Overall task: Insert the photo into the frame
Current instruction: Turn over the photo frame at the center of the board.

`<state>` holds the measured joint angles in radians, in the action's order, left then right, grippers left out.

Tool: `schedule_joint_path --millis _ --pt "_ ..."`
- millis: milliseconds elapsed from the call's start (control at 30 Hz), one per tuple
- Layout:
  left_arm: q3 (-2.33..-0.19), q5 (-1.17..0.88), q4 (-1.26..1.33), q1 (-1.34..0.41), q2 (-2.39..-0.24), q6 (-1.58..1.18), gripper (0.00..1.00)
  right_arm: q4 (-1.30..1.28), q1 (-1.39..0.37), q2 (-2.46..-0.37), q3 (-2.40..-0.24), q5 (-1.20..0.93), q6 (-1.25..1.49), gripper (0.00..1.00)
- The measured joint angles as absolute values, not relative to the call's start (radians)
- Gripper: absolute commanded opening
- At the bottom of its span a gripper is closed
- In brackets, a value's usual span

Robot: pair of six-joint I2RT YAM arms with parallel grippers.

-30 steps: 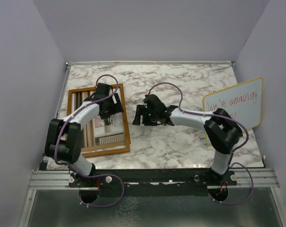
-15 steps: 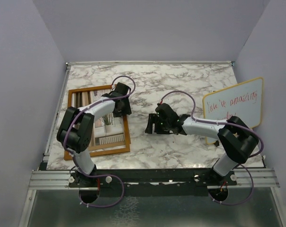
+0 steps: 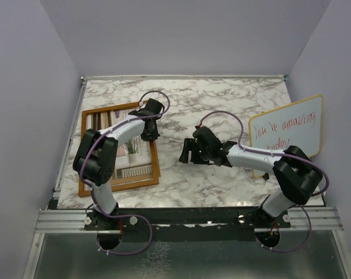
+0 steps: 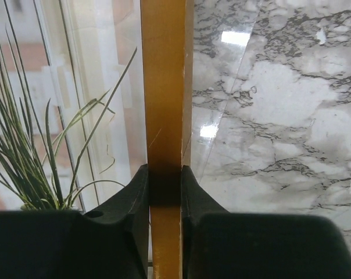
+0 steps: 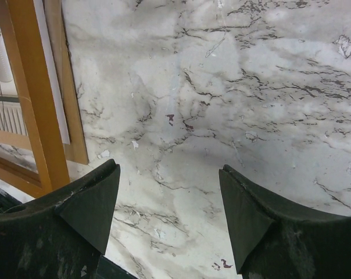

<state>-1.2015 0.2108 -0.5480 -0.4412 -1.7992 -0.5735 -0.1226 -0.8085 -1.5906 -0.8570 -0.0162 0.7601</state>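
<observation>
Orange-brown wood is sitting pinched in the left hand (image 4: 165,174): its fingers (image 4: 129,197) are pressing both sides of the right rim of the large rectangular picture frame (image 4: 164,87), lying lengthwise near-to-far on the left of the white marble surface (image 5: 222,87). The paper photo (image 4: 59,116) of curtains and grassy plant is lying beneath it. The right hand (image 5: 169,197) is hovering wide, empty, farther right.

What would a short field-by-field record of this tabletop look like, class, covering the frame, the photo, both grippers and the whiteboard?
frame: flat on marble table, left side
photo: lies beneath the frame
left gripper: closed on the frame's right rim
right gripper: open, above bare marble, holding nothing
whiteboard: table's right edge, red handwriting
</observation>
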Motion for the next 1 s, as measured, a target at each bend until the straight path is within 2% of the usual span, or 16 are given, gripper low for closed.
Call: schedule_joint_path --millis 333,467,700,900,1000 --pt "-1.357 0.226 -0.677 -0.441 -1.736 -0.530 0.00 -0.125 -0.809 -1.550 -0.856 -0.016 0.767 0.74" --pt "-1.387 0.265 -0.728 -0.441 -1.633 -0.528 0.00 -0.102 -0.808 -1.530 -0.868 -0.107 0.758 0.81" --pt "-1.433 0.286 -0.773 -0.440 -1.529 -0.529 0.00 0.178 -0.810 -1.527 -0.878 -0.392 0.793 0.91" --pt "-1.455 0.249 -0.796 -0.440 -1.524 -0.534 0.00 0.383 -0.815 -1.504 -0.879 -0.507 0.837 0.91" --pt "-1.464 0.196 -0.804 -0.440 -1.523 -0.542 0.00 0.399 -0.817 -1.506 -0.902 -0.515 0.838 0.87"
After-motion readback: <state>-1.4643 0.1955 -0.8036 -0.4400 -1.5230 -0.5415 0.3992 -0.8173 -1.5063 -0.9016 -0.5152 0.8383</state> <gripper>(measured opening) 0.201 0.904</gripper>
